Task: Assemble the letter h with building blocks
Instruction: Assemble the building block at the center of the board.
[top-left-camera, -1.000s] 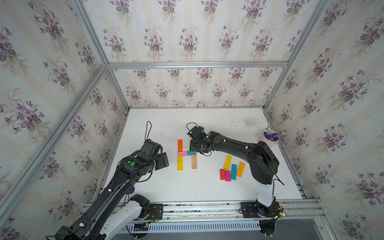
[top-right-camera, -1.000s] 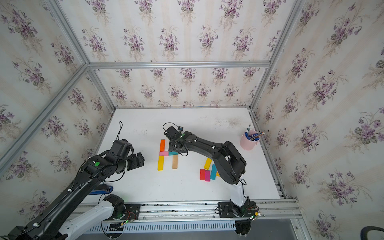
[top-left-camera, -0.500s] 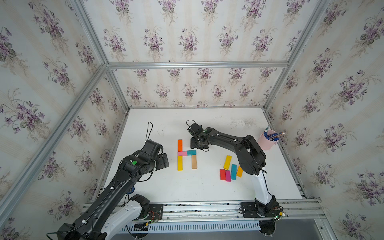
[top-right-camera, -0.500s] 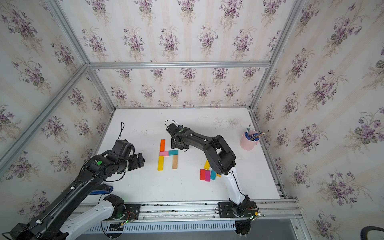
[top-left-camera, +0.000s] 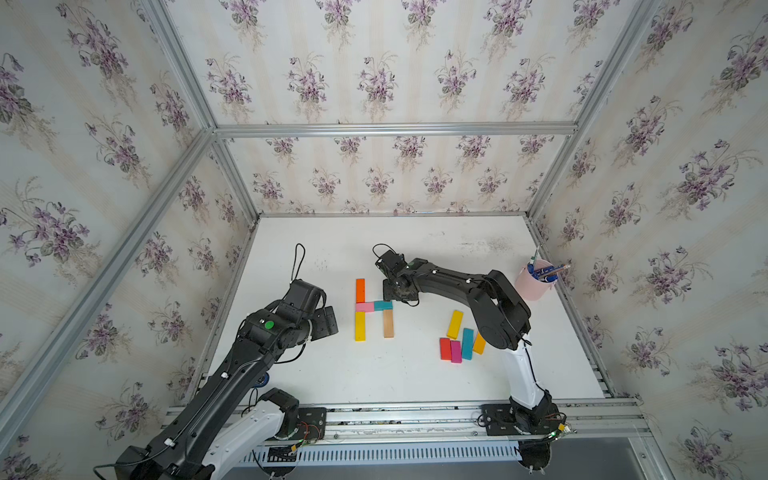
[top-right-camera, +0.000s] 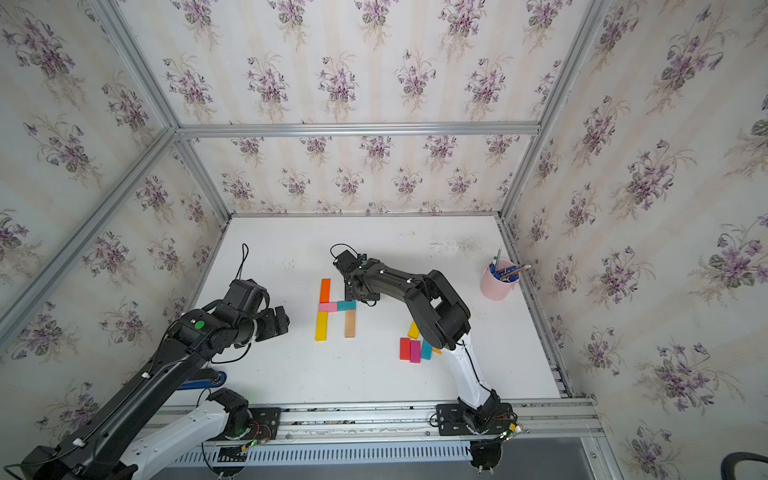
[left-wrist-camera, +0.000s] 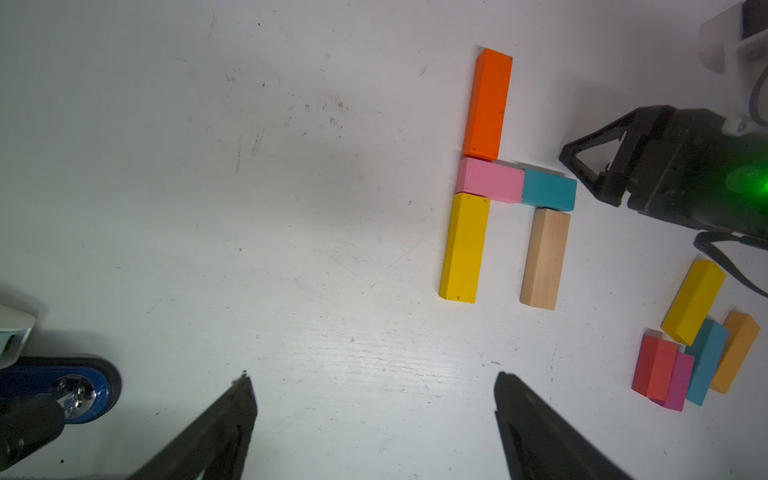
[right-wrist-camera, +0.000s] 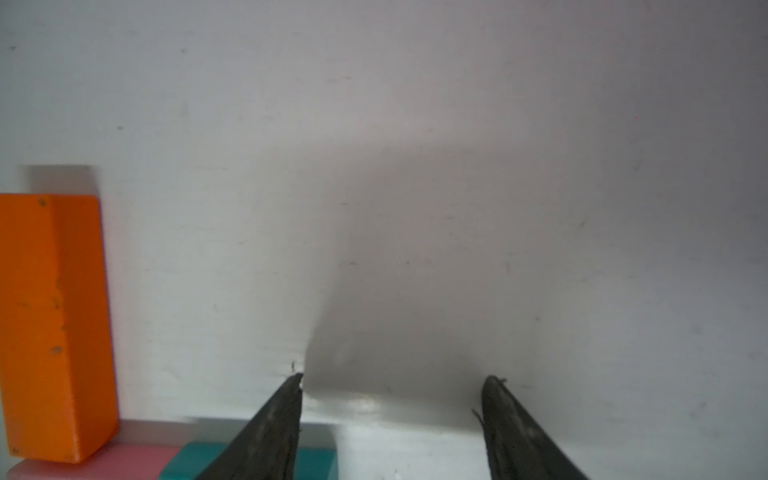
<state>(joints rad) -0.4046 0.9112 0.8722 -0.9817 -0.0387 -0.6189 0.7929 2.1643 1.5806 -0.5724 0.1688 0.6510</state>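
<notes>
Five building blocks lie joined flat mid-table: an orange block (top-left-camera: 360, 290), pink (top-left-camera: 365, 306) and teal (top-left-camera: 383, 305) short blocks side by side, a yellow block (top-left-camera: 360, 326) and a tan block (top-left-camera: 388, 323). My right gripper (right-wrist-camera: 392, 378) is low over the table just behind the teal block (right-wrist-camera: 316, 461); it is open and empty, with one finger (right-wrist-camera: 270, 428) over the block's end. My left gripper (left-wrist-camera: 372, 376) hovers open and empty to the left of the shape (left-wrist-camera: 490, 183).
Several loose blocks lie in a cluster at the front right: yellow (top-left-camera: 454, 323), red (top-left-camera: 445, 348), magenta (top-left-camera: 456, 351), blue (top-left-camera: 468, 343) and amber (top-left-camera: 479, 343), partly under the right arm's elbow. A pale pink cup (top-left-camera: 532, 286) with pens stands by the right wall.
The right arm's elbow has swung left, over the loose blocks, while its gripper stays by the teal block. The left arm has hardly moved.
</notes>
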